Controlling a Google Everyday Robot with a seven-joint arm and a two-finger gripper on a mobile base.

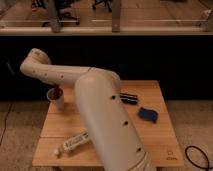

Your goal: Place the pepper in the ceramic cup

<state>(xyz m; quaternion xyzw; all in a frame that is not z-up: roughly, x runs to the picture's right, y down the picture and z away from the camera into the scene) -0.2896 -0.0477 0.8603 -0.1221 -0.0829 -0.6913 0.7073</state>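
The white ceramic cup [55, 99] stands upright near the far left corner of the wooden table [150, 145]. A dark reddish shape [57, 92] shows at the cup's mouth; I cannot tell whether it is the pepper or the cup's dark inside. My white arm [107, 120] rises from the front, bends at an elbow [34, 62] at the upper left and comes down over the cup. My gripper [58, 89] is right above the cup's mouth, mostly hidden behind the arm link.
A black object [128, 97] lies at the back middle of the table. A blue object [148, 114] lies to the right. A white tube [75, 142] lies near the front left. A cable [197, 156] lies on the floor at right. A dark wall runs behind.
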